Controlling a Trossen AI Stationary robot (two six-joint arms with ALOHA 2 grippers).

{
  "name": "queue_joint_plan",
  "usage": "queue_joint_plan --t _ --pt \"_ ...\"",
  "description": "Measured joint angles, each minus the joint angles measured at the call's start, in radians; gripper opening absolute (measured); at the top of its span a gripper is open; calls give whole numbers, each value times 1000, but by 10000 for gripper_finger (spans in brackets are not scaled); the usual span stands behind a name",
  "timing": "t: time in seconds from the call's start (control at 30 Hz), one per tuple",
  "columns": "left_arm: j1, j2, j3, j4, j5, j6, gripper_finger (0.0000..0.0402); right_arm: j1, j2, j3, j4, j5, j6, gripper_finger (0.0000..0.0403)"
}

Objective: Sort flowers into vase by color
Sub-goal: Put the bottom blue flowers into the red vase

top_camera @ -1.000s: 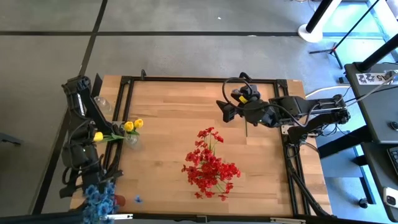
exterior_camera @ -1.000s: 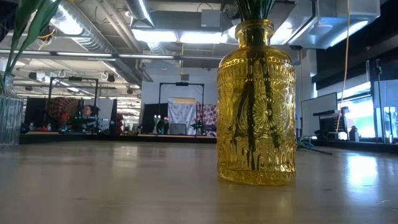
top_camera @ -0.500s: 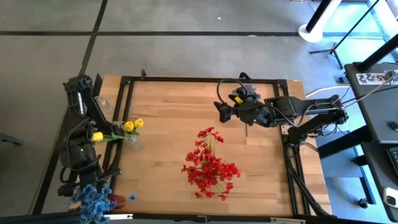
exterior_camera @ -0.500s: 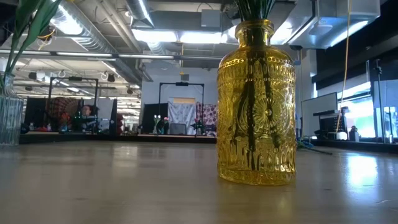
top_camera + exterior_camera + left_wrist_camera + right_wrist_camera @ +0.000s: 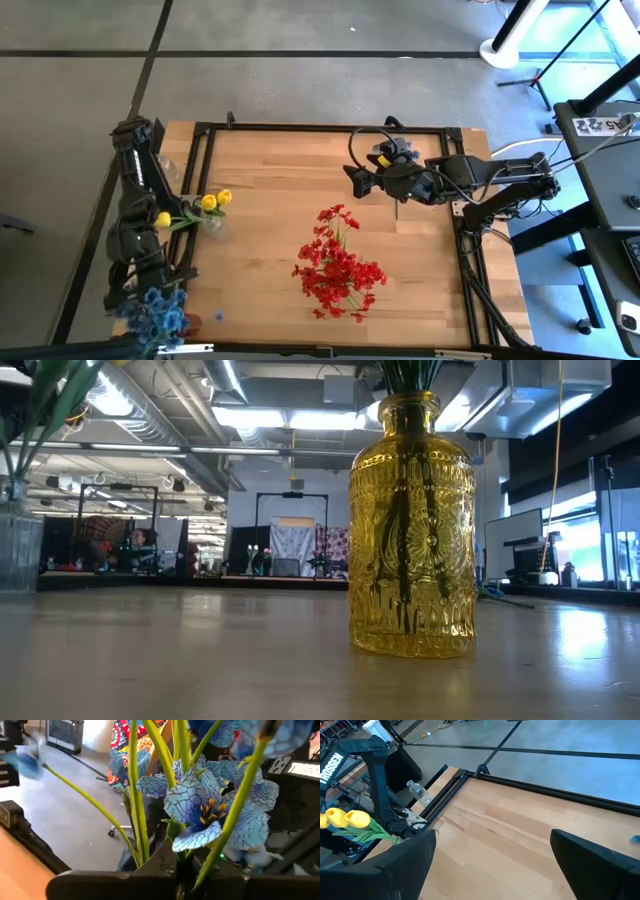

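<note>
My arms are black, jointed links, matte finish. Left arm [image 5: 135,215]: slim black segments, white "TROSSEN" lettering on one link in the right wrist view. Right arm [image 5: 470,180]: black housings, looped black cables over the wrist, a yellow tag on the camera mount, white patch near the base. My right fingers [image 5: 405,865] are broad flat black pads with squared edges. Left fingers [image 5: 115,885]: the same black, with a rounded top edge.

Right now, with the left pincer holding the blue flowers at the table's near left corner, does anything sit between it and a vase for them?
No, a reddish vase shows right beside them. The left pincer grips the blue flowers; nearest is the reddish vase, then the vase with yellow flowers, then the red flowers.
</note>
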Motion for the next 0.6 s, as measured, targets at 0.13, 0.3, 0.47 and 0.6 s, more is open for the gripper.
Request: queue_joint_plan --t 0.13,0.3,0.47,0.6 --pt "-18 -42 -38 5 3 -27 7 0 0 0 -9 -1 -3 392" --pt "-34 -85 -64 3 23 -158 7 0 0 0 -27 -1 -3 392" --pt "-34 -105 -64 8 -8 -241 23 0 0 0 -27 -1 -3 392" --pt "-34 -121 -63 13 -10 -274 56 0 0 0 -25 -10 0 392"
